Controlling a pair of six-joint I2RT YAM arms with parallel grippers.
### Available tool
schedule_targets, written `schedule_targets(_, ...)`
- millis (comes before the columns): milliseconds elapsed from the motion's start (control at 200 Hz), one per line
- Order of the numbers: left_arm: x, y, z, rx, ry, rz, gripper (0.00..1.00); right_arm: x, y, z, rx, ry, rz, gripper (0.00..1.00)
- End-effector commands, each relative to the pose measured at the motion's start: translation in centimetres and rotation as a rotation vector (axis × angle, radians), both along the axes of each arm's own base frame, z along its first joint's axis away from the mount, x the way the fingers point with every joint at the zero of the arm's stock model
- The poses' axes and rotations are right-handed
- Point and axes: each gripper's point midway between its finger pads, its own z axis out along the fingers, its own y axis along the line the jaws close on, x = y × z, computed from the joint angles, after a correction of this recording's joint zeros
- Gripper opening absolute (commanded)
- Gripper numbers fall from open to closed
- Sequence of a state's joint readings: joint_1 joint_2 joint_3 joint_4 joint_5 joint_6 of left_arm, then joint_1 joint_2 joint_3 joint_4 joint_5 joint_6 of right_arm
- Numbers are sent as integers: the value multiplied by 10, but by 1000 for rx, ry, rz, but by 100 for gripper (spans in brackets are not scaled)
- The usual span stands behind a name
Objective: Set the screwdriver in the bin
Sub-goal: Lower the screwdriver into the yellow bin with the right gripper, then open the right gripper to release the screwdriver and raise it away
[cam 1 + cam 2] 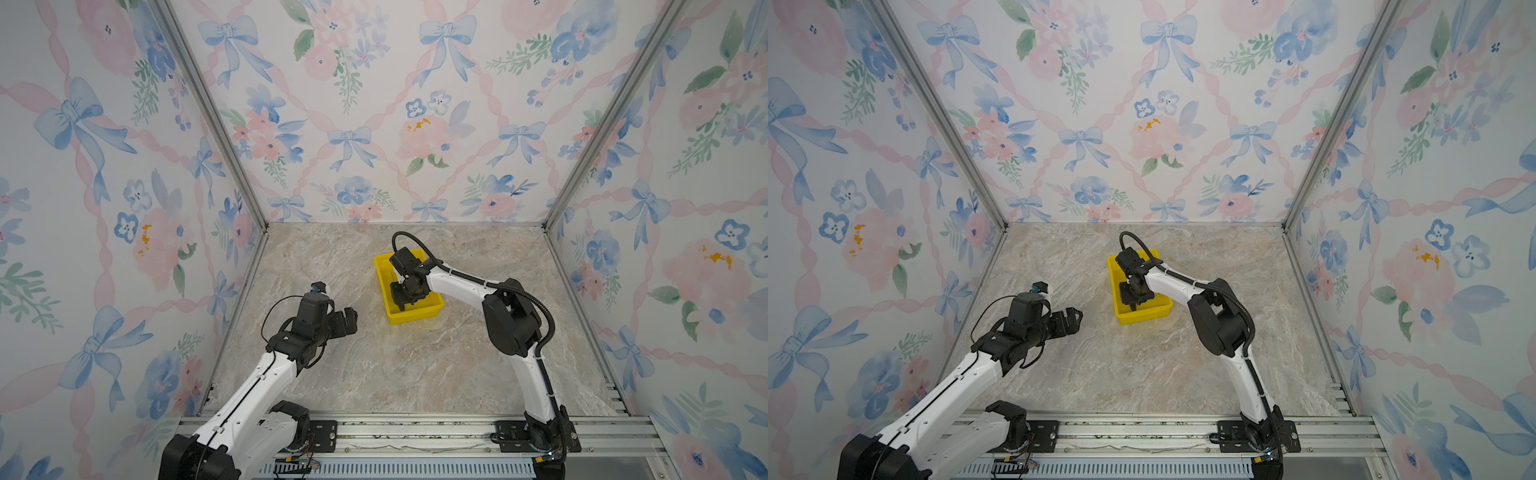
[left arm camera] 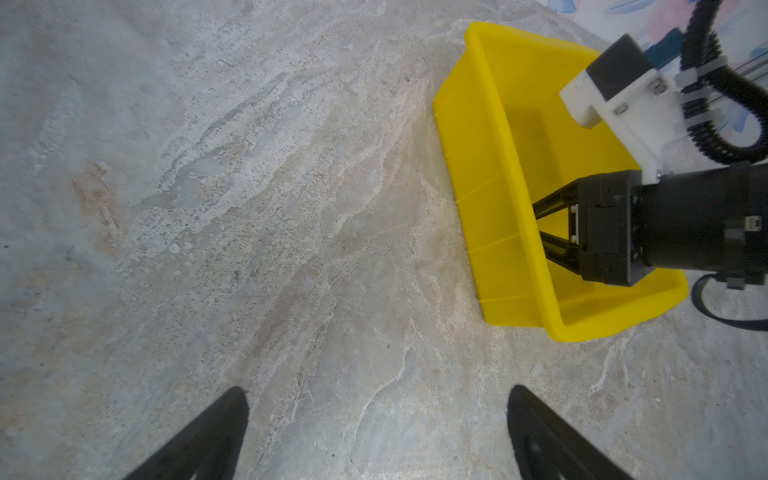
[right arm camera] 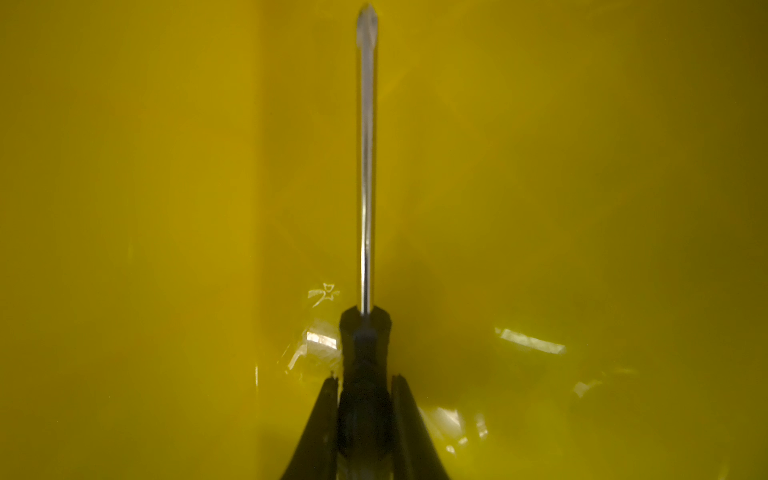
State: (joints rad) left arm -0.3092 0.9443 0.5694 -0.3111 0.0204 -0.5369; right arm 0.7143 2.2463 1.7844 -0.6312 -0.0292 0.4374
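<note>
Screwdriver (image 3: 365, 249): handle clamped by right gripper (image 3: 365, 380), held low inside bin (image 1: 411, 316) ready for release; left gripper (image 2: 378, 395) open, idle, well aside

yellow bin (image 1: 411, 316), black-handled screwdriver (image 3: 366, 174), floral walls (image 1: 374, 104)

Your right arm (image 1: 457, 282) is reaching in toward the middle, elbow up, wrist bent over, and the right gripper (image 1: 401, 306) points down, pinched tight on the screwdriver (image 3: 365, 166). Your left arm (image 1: 249, 386) stretches forward low, its left gripper (image 2: 378, 395) spread wide.
</note>
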Motion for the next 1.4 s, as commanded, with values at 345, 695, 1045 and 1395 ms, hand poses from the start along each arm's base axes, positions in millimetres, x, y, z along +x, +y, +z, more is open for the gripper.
schedule_targets(345, 1, 5, 3, -1, -23, 35, 98, -2, -8, -15, -42, 11, -22, 32)
schedule_targets(695, 7, 4, 8, 7, -32, 31, 98, 5, -3, 3, -15, -26, -20, 38)
schedule_targets(1045, 6, 6, 5, 14, -30, 38, 98, 15, -3, 58, 47, -182, -17, 59)
schedule_targets(1395, 4, 15, 3, 86, -55, 32, 98, -10, -21, 114, 109, -348, 16, 70)
